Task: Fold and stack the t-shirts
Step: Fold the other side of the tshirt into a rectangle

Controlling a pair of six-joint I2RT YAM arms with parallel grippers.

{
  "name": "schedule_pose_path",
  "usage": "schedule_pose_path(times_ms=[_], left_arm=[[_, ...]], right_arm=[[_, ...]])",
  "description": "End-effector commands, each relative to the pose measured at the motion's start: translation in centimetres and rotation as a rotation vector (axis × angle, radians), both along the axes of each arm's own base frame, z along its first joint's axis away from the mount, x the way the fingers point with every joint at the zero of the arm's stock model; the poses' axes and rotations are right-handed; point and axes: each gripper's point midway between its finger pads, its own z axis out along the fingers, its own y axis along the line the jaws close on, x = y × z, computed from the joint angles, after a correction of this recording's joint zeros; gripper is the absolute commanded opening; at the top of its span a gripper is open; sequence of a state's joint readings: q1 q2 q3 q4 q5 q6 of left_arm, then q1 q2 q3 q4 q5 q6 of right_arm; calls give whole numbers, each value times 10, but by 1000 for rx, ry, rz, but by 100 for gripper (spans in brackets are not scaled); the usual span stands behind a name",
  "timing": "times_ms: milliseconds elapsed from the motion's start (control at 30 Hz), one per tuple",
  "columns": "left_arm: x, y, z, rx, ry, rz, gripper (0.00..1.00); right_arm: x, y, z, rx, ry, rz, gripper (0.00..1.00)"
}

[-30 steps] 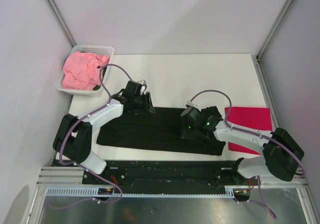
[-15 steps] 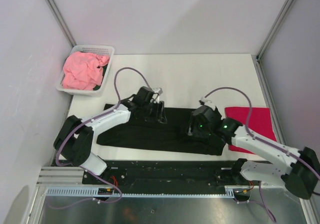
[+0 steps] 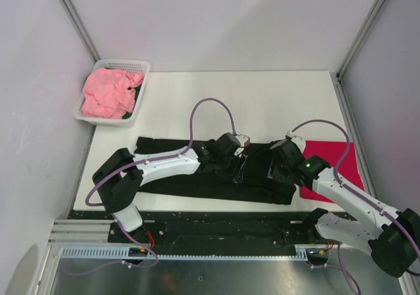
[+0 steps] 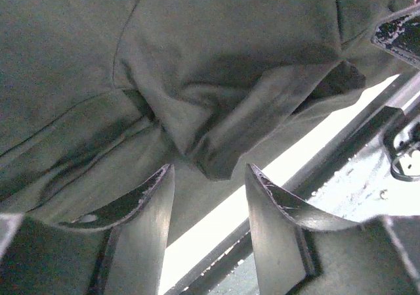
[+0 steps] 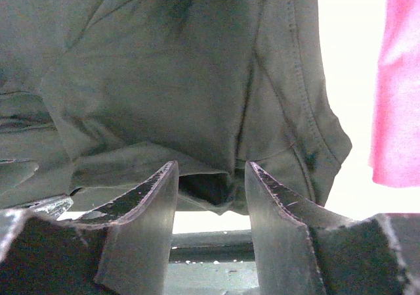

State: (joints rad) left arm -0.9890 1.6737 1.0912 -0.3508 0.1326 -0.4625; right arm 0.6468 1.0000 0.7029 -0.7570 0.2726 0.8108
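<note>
1. Left tool (image 4: pixel 210 170) hangs with its jaws apart over a bunched fold of the black cotton t-shirt (image 3: pixel 177 177) and grips nothing. The right tool (image 5: pixel 210 167) is likewise released, its tips just short of the shirt's hemmed edge.
2. Both hover over the right half of the black shirt, which lies as a long, partly folded strip on the white table (image 3: pixel 262 98), close to the arm bases.
3. To fold well, each tool should probably pinch every layer of one edge, lift evenly, and lay the cloth flat without dragging the layers beneath.
4. Just right of it lies the flat, folded crimson red t-shirt (image 3: pixel 335 154), likely the stack's base.
5. Farthest off, the crumpled salmon pink t-shirt (image 3: pixel 108 91) sits in the white plastic mesh basket (image 3: pixel 125 64), not yet folded.
</note>
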Motion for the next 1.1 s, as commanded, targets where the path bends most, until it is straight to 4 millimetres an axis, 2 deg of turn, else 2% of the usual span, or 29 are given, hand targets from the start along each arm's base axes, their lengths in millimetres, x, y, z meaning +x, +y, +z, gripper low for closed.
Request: schedule_pose_path(times_ms=[0, 167, 500, 667, 900, 1067], left_arm=[[12, -9, 14, 17, -99, 33, 51], [11, -4, 10, 51, -125, 43, 49], [-4, -14, 2, 79, -116, -9, 46], [0, -13, -2, 105, -130, 25, 42], [12, 7, -1, 169, -184, 121, 24], [12, 25, 1, 197, -207, 159, 21]], right_arm=[[2, -4, 4, -3, -26, -2, 50], [3, -3, 3, 3, -25, 0, 49], [4, -3, 1, 4, -25, -1, 50], [4, -4, 0, 6, -22, -2, 50], [2, -3, -1, 13, -13, 5, 49], [-2, 0, -2, 31, 0, 18, 49]])
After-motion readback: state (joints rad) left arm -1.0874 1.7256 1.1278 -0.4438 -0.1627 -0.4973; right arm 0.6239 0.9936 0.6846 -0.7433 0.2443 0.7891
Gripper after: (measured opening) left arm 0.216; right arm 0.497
